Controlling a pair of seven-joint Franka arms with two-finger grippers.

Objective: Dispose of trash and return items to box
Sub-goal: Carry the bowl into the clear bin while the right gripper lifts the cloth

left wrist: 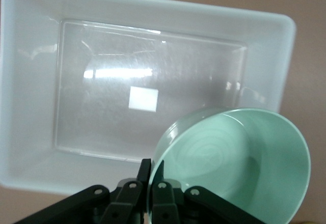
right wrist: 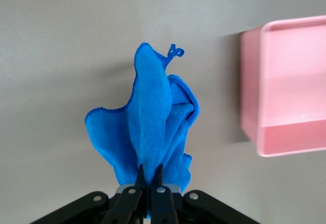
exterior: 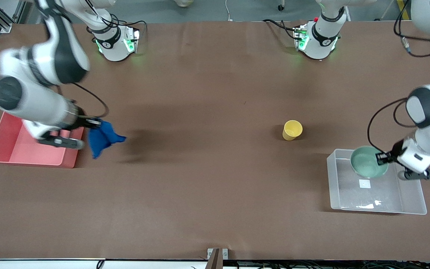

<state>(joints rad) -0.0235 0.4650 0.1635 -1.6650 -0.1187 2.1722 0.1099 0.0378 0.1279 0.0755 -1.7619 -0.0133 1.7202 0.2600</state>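
My right gripper (exterior: 94, 123) is shut on the royal-blue cloth bundle (exterior: 102, 138) and holds it in the air over the table, just beside the pink bin (exterior: 2, 140); the cloth hangs from the jaws in the right wrist view (right wrist: 150, 127). My left gripper (exterior: 381, 157) is shut on the rim of the mint-green bowl (exterior: 366, 162) and holds it tilted over the clear plastic box (exterior: 336, 186), toward the box's corner; the box's white label shows on its floor (left wrist: 143, 99) beside the bowl (left wrist: 239, 168). The yellow cup (exterior: 292, 130) stands upright on the table, apart from the box.
The pink bin also shows in the right wrist view (right wrist: 285, 89), close beside the hanging cloth. The brown table (exterior: 207, 179) stretches between the bin and the box. Both arm bases stand along the table's edge farthest from the front camera.
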